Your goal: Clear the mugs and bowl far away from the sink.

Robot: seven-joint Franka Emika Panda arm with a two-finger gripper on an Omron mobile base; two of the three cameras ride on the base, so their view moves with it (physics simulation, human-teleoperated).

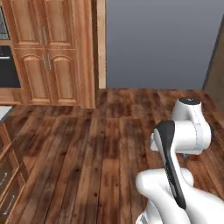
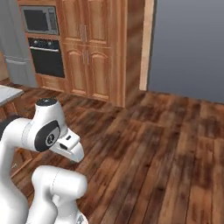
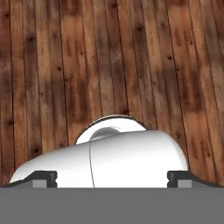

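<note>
The mugs, the bowl and the sink are out of view. In the hand view my gripper [image 3: 113, 179] points down at the dark wooden plank floor [image 3: 109, 57]. Its two dark fingertips [image 3: 46, 178] stand far apart at the bottom edge, so it is open with nothing between them. My white arm [image 1: 183, 135] is folded up close over the base, also seen as the arm [image 2: 43, 127] in the right base view.
Tall wooden cabinets [image 1: 52, 52] stand ahead on the left, with a built-in oven [image 2: 46, 57], a microwave [image 2: 39, 19] and a grey fridge [image 2: 15, 43] further left. A pale counter corner [image 2: 8, 92] over drawers [image 1: 8, 175] lies close on the left. A grey wall [image 1: 162, 43] closes the far side beyond open floor [image 1: 109, 144].
</note>
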